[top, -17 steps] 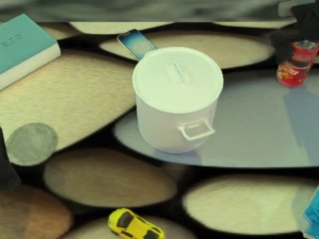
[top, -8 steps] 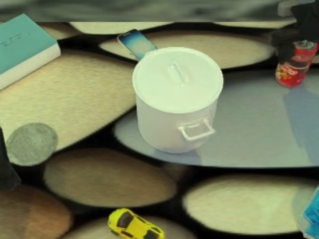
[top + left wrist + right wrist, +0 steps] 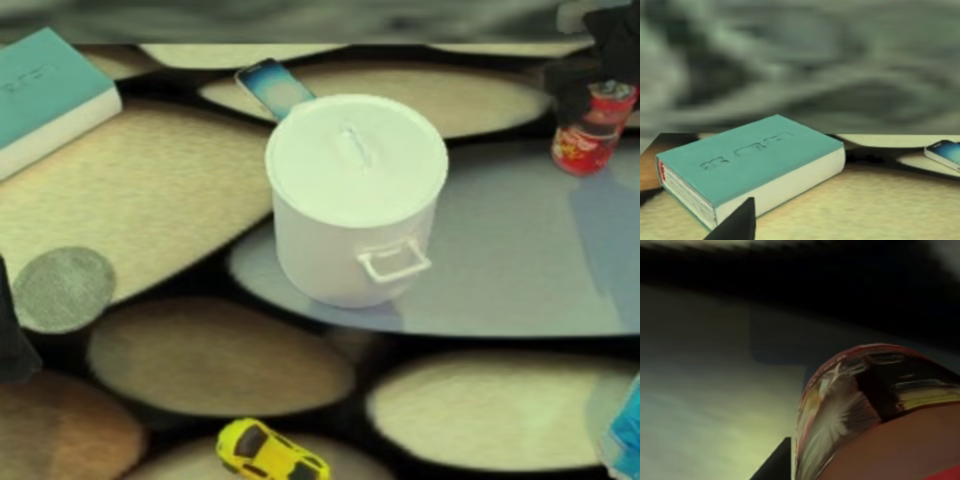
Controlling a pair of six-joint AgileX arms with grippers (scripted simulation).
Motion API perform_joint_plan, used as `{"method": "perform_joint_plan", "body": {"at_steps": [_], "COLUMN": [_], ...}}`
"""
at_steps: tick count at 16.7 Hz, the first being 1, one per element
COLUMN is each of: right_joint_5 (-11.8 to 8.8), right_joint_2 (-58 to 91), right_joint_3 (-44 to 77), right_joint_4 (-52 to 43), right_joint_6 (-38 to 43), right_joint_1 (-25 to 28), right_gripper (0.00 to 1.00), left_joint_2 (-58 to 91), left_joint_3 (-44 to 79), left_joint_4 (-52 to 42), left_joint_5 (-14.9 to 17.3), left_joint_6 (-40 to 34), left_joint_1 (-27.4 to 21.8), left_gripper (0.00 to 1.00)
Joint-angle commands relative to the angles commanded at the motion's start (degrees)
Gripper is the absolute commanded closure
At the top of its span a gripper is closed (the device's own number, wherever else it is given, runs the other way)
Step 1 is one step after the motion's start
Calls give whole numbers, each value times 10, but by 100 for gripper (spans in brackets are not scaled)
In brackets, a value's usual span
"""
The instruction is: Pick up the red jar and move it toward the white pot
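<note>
The red jar (image 3: 585,135) hangs tilted at the table's far right, its red lid up under my right gripper (image 3: 600,90), which is shut on it. In the right wrist view the jar (image 3: 875,410) fills the near field, pressed against one dark finger (image 3: 775,465). The white pot (image 3: 355,200) stands lidded at the table's middle, its side handle (image 3: 395,260) facing the front, well to the left of the jar. My left gripper (image 3: 10,335) is parked at the left edge; one finger (image 3: 737,222) shows, with the grey disc beside it.
A teal book (image 3: 45,90) lies at the back left. A phone (image 3: 272,85) rests just behind the pot. A grey disc (image 3: 62,288) sits at the left, a yellow toy car (image 3: 268,452) at the front edge, a blue object (image 3: 625,435) at the front right.
The red jar has shifted slightly left in my right gripper. The left arm has not moved.
</note>
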Motion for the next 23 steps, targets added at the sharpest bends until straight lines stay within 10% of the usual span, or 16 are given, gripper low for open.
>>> {"method": "perform_joint_plan", "body": {"at_steps": [23], "right_joint_5": [-2], "right_joint_2": [-344], "right_joint_3": [-391], "right_joint_4": [45], "right_joint_6": [14], "right_joint_1": [12], "right_gripper": [100], "left_joint_2": [0], "left_joint_3": [0], "left_joint_4": [0], "left_joint_5": [0], "left_joint_6": [0], "left_joint_1": [0], "left_gripper": [0]}}
